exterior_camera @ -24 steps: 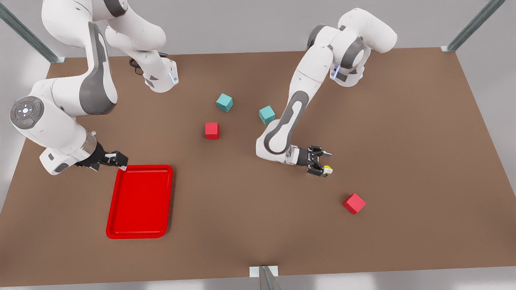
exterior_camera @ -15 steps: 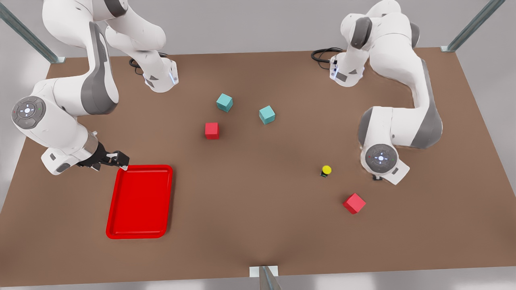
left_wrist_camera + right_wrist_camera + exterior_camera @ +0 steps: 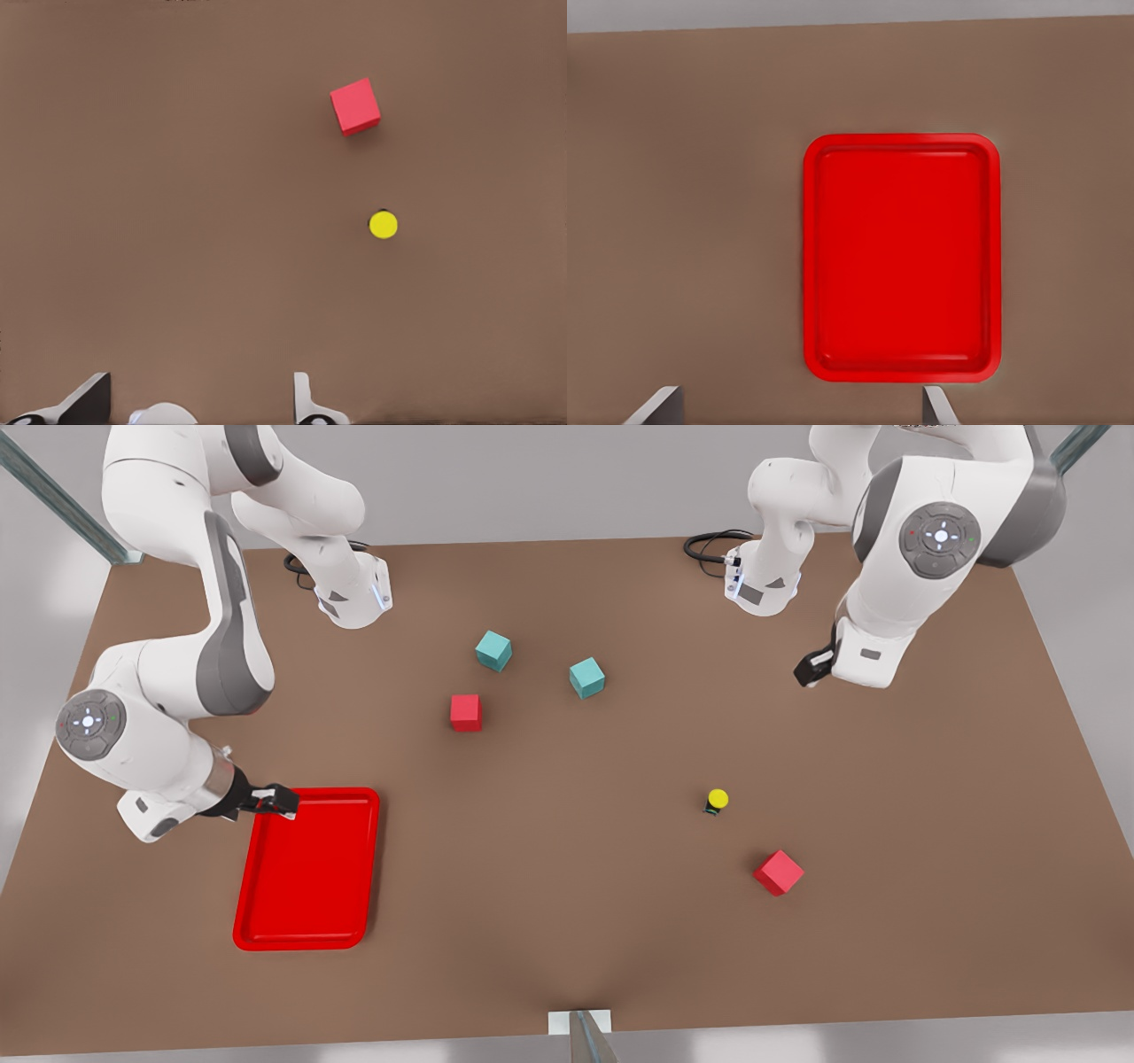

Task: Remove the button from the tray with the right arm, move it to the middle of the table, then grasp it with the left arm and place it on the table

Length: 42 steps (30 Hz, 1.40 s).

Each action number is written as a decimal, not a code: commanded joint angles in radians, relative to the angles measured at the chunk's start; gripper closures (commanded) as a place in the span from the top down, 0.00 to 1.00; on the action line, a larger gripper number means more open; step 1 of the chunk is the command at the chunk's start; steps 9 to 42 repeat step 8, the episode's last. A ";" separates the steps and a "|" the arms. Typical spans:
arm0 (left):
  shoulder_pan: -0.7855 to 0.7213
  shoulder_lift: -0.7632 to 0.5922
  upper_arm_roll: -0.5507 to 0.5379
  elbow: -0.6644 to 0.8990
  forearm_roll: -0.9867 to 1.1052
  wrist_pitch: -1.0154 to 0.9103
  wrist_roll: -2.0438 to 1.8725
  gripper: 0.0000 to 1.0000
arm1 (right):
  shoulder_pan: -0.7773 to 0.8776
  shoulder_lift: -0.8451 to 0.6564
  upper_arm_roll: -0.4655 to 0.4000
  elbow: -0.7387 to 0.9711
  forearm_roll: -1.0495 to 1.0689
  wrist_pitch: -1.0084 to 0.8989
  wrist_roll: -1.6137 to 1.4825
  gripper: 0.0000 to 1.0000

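The button [image 3: 717, 801] [image 3: 383, 225] stands alone on the brown table [image 3: 549, 886], yellow cap up, right of centre in the front view. My left gripper [image 3: 811, 671] [image 3: 199, 398] hangs open, high above the table toward the back right, well away from the button. The red tray [image 3: 306, 868] [image 3: 904, 257] lies at the front view's left with nothing in it. My right gripper [image 3: 279, 802] [image 3: 799, 403] is open, above the tray's far left corner.
A red cube [image 3: 778, 872] [image 3: 355, 106] sits close to the button, nearer the front edge. Another red cube [image 3: 465, 712] and two teal cubes [image 3: 493, 650] [image 3: 586, 677] lie toward the back middle. Both arm bases stand along the far edge.
The left gripper let go of the button, which now stands on the table, and that arm rose and swung off to the back right. The right gripper shifted slightly over the tray's corner.
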<state>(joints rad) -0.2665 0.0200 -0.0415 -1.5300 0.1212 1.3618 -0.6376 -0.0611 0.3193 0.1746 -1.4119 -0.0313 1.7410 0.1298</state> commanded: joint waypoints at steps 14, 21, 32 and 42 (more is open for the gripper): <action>0.012 0.031 -0.001 0.004 -0.005 0.048 0.889 1.00 | -0.002 0.000 0.000 0.001 0.001 0.003 0.007 1.00; 0.012 0.031 -0.001 0.004 -0.005 0.048 0.889 1.00 | -0.002 0.000 0.000 0.001 0.001 0.003 0.007 1.00; 0.012 0.031 -0.001 0.004 -0.005 0.048 0.889 1.00 | -0.002 0.000 0.000 0.001 0.001 0.003 0.007 1.00; 0.012 0.031 -0.001 0.004 -0.005 0.048 0.889 1.00 | -0.002 0.000 0.000 0.001 0.001 0.003 0.007 1.00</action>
